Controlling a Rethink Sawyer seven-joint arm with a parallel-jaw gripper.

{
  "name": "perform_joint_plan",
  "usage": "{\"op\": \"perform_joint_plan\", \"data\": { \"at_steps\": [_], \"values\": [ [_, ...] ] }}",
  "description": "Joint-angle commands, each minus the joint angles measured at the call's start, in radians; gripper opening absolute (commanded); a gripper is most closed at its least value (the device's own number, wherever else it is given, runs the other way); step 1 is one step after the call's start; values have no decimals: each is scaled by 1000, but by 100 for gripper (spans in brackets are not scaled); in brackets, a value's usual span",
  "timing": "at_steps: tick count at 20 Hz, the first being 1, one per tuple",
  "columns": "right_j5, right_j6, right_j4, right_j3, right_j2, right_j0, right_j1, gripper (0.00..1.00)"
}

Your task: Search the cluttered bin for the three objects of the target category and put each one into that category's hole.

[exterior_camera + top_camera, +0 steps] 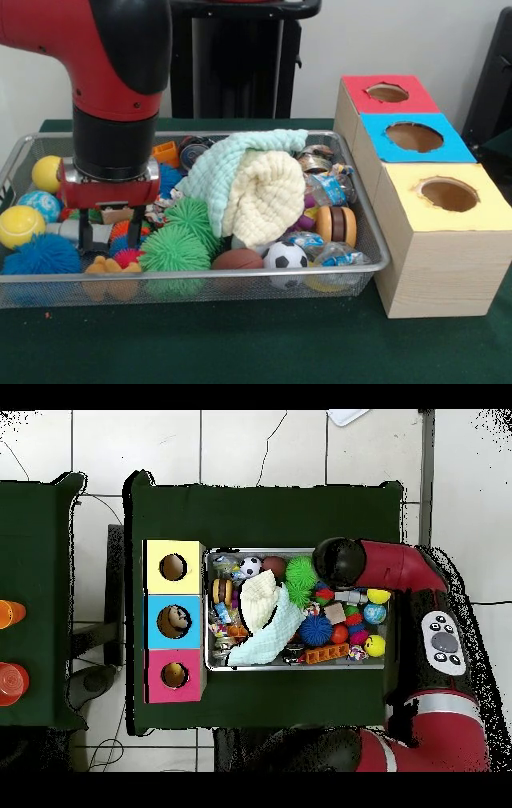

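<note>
The gripper is lowered into the lower left of the cluttered bin, fingers apart and empty, just above an orange-tan lumpy object at the front rim. A wrong grasp is risked: green spiky balls and a blue one crowd it. Further targets may be hidden under the folded cloths. The red-topped hole is at upper right, well apart.

clutter: toys, balls, cloths
green spiky balls near middle, toy football and soccer ball right, cloths behind.
</note>
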Motion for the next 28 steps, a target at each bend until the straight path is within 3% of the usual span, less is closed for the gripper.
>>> {"op": "perform_joint_plan", "data": {
  "at_steps": [1, 7, 15, 17, 19, 21, 22, 28],
  "values": [
    [81, 75, 88, 94, 84, -68, 112, 100],
    [128, 77, 114, 57, 55, -52, 154, 100],
    [94, 73, 99, 70, 25, -44, 152, 100],
    [54, 61, 81, 65, 24, -44, 154, 100],
    [-96, 57, 0, 47, -2, -17, 141, 100],
    [-143, 64, -26, 42, -21, -1, 135, 100],
    [-167, 68, -40, 40, -31, 8, 132, 0],
    [-174, 32, -71, -9, -39, 29, 129, 0]
  ]
}}
